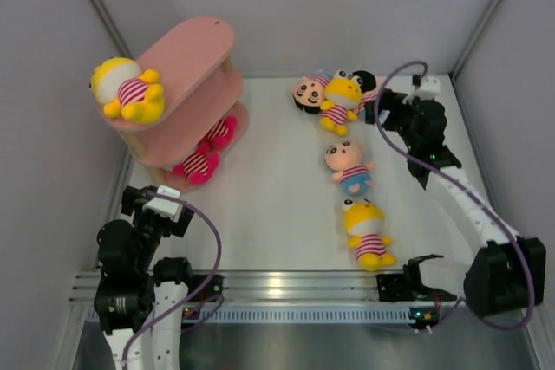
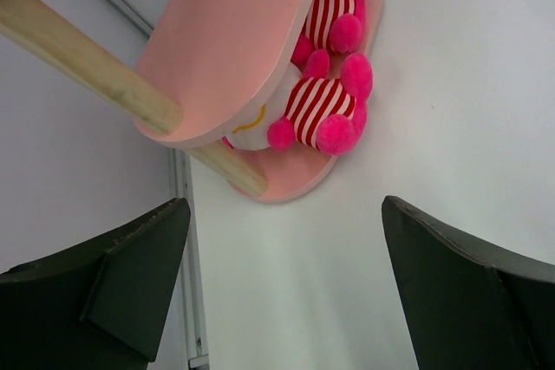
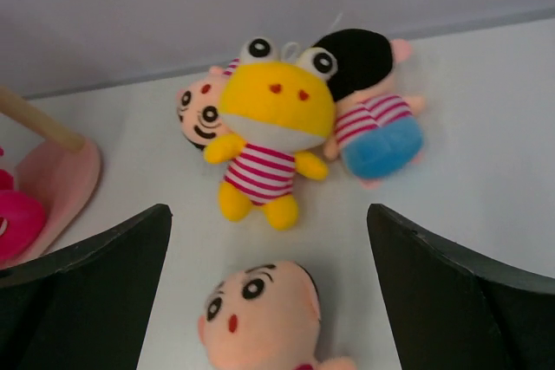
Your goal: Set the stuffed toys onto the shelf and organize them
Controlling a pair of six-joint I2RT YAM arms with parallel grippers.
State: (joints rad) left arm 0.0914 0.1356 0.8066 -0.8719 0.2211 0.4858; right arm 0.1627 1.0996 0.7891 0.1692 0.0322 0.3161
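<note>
Now left claw (image 2: 279, 236) wide open, empty, near shelf (image 2: 234, 32); right claw (image 3: 267, 214) wide open, empty, near stuffed toys (image 3: 273, 119).

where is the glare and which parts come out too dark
Top external: a bright glare streak on the metal rail. Left wrist: the jaws are near-black against the bright white table, the magenta toy well lit. Right wrist: dark jaws again, the yellow toy crisp and evenly lit.
</note>
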